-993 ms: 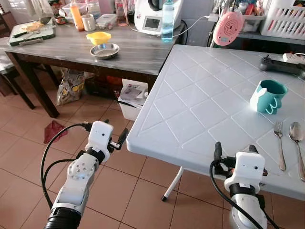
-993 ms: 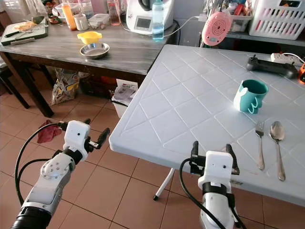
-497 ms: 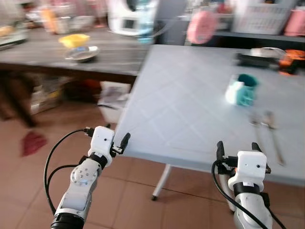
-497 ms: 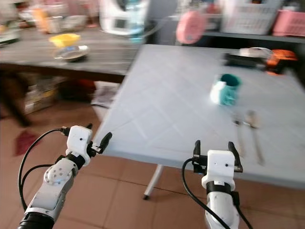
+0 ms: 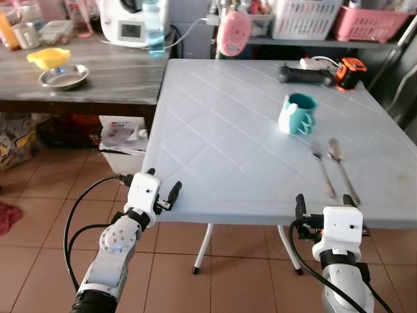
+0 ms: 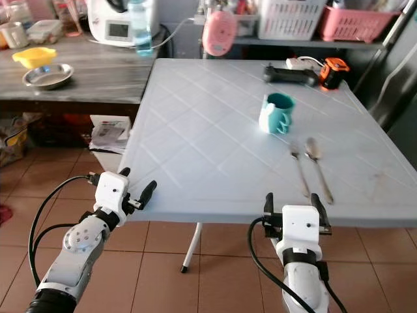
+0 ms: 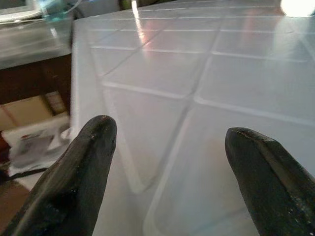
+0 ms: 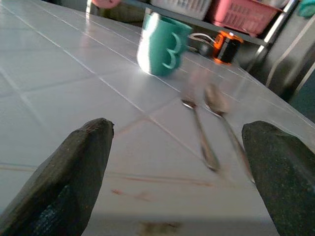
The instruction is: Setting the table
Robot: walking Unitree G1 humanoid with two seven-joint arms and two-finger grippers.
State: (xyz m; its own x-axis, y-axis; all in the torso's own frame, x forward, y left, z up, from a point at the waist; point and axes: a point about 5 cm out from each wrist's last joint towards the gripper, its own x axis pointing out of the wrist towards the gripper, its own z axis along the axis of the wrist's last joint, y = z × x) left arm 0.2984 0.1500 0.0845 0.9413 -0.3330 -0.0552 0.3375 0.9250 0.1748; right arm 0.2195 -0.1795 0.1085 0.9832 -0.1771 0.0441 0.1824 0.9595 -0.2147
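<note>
A pale plastic table with a diamond-embossed top is standing directly ahead of the robot. Toward its right half, a teal mug is sitting upright, handle turned toward the near edge. Just nearer than the mug, a fork and a spoon are lying side by side — fork on the left, spoon on the right — with their handles pointing toward the near edge. At the far edge, a black device and an orange-and-black item are resting.

The left gripper is hovering at the table's near-left corner, jaws spread and holding nothing; in the left wrist view its fingers are framing bare tabletop. The right gripper is hovering at the near edge, in line with the cutlery — jaws spread, empty. In the right wrist view the right gripper is facing the mug, fork and spoon across the tabletop.

To the left, a dark wooden counter is carrying a steel bowl, a yellow bowl, a clear bottle and a white appliance. A pink round object is standing beyond the table's far edge. White and pink baskets are sitting on a shelf behind.
</note>
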